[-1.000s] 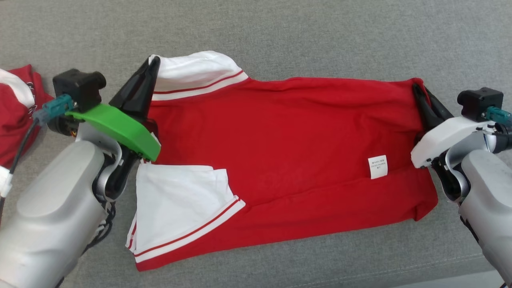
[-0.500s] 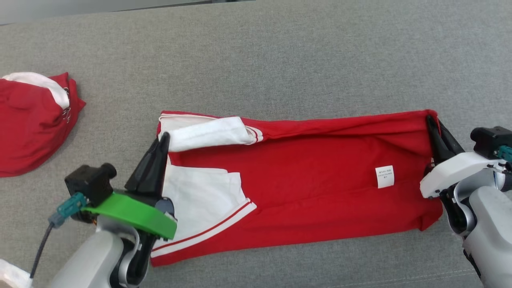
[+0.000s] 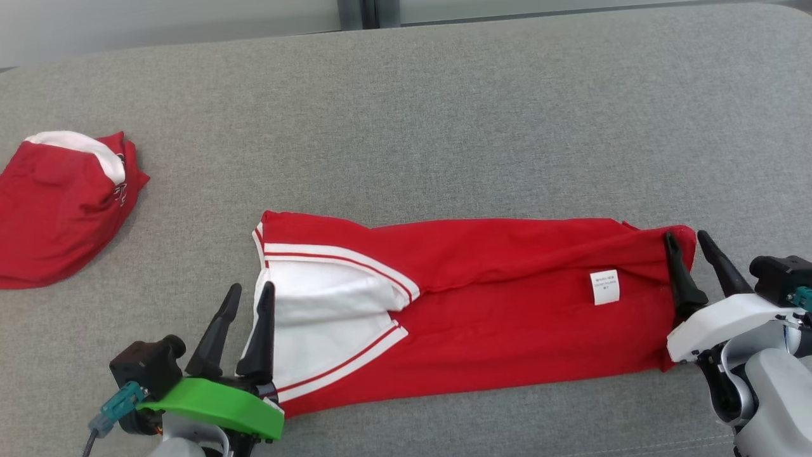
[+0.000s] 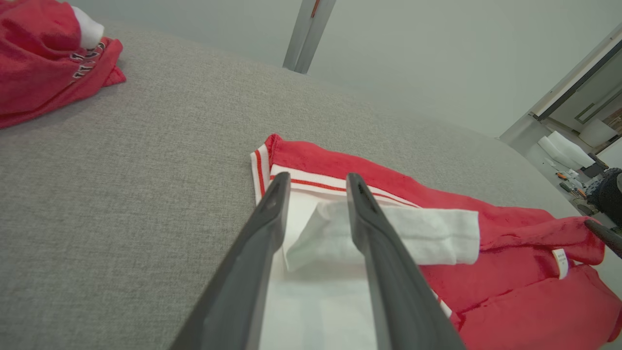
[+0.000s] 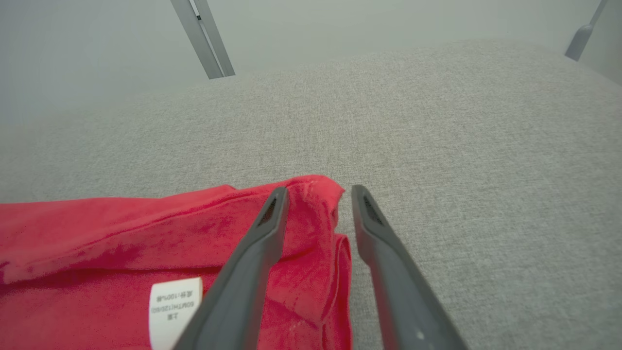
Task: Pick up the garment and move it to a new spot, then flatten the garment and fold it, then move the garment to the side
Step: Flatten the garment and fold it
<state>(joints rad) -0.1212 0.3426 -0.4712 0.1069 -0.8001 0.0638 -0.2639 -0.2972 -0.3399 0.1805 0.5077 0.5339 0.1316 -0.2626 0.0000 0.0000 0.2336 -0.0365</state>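
The garment (image 3: 507, 311), a red shirt with white sleeves (image 3: 317, 317) and a small white label (image 3: 604, 287), lies folded into a long band on the grey surface (image 3: 444, 127). My left gripper (image 3: 252, 289) stands open at its sleeve end, with its fingers over the white sleeve edge. In the left wrist view the left gripper (image 4: 318, 179) is spread above the white sleeve (image 4: 427, 236), holding nothing. My right gripper (image 3: 686, 236) is open at the hem corner. In the right wrist view the right gripper (image 5: 319, 190) straddles the corner of the garment (image 5: 97, 243), and the cloth lies loose.
A second red and white garment (image 3: 57, 209) lies bunched at the far left, seen also as a red heap (image 4: 39, 53) in the left wrist view. A metal post (image 3: 358, 13) and a pale wall stand behind the surface's far edge.
Both grippers have come toward the near edge with the far edge of the garment, folding it narrower, then opened and let it go. The head camera has also shifted.
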